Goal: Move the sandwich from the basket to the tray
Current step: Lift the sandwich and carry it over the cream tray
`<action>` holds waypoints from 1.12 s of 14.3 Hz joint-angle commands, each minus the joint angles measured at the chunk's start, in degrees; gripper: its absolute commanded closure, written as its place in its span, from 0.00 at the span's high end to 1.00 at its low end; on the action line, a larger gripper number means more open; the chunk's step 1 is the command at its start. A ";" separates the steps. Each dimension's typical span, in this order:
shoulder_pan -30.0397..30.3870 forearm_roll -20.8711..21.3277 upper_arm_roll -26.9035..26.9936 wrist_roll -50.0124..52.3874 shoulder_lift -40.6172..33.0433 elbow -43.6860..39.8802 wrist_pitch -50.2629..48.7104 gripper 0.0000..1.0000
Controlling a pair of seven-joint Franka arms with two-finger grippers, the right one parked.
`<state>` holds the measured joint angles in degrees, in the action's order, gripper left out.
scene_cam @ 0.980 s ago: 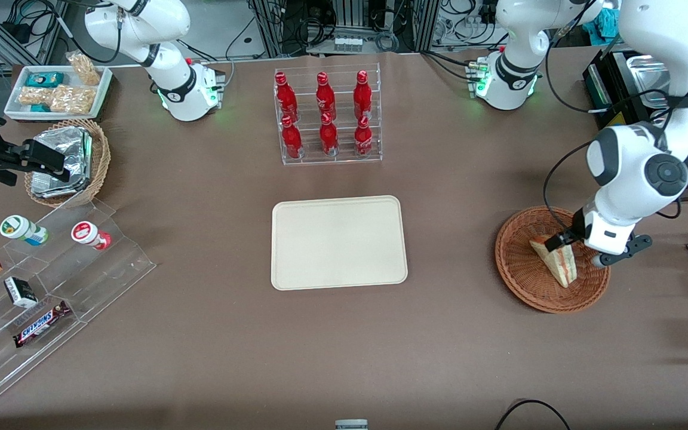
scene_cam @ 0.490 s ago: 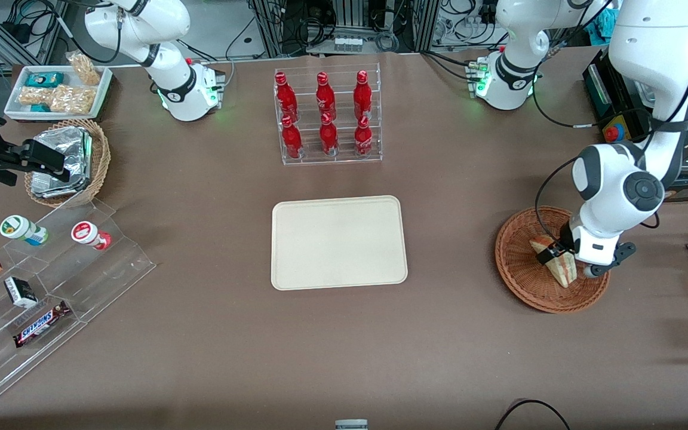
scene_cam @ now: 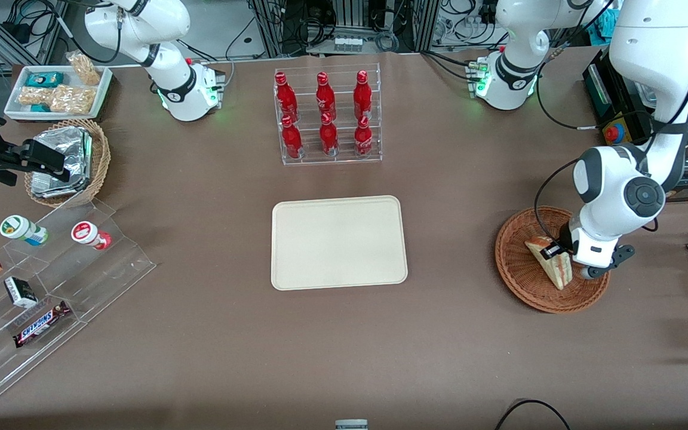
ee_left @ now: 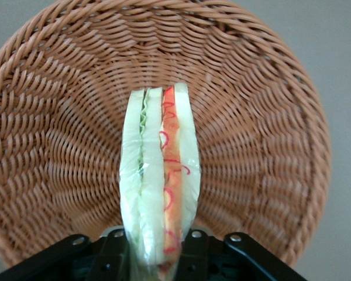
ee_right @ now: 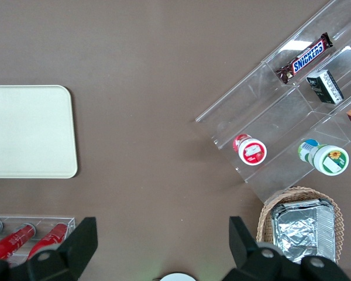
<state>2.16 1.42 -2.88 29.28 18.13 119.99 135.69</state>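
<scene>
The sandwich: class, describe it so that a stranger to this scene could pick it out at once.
Find the round reddish-brown wicker basket toward the working arm's end of the table. The gripper inside it clamps the sandwich, a clear-wrapped white-bread wedge with red and green filling, the basket's only item.

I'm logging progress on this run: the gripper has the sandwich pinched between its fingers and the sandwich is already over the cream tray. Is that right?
Not quite. The gripper does have the sandwich pinched between its fingers, but the sandwich is over the basket, not the tray. The front view shows the tray bare, toward the table's middle; the left wrist view shows wicker all around the sandwich.
</scene>
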 commanded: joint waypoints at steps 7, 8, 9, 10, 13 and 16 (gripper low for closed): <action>-16.38 -3.00 -3.87 -9.13 1.80 -19.96 -24.43 0.14; -18.84 -3.35 -4.23 -8.28 3.65 -21.36 -23.11 0.14; -21.82 -3.44 -4.23 -5.83 5.58 -22.68 -21.71 0.13; -24.81 -3.27 -4.23 -1.29 7.78 -24.44 -20.22 0.13; -32.99 -2.92 -4.23 8.57 13.76 -28.93 -13.98 0.13; -39.32 -2.30 -3.97 17.11 19.38 -33.58 -8.26 0.13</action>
<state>-33.85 -1.42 -7.85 41.91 33.36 91.66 126.11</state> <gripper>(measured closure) 0.846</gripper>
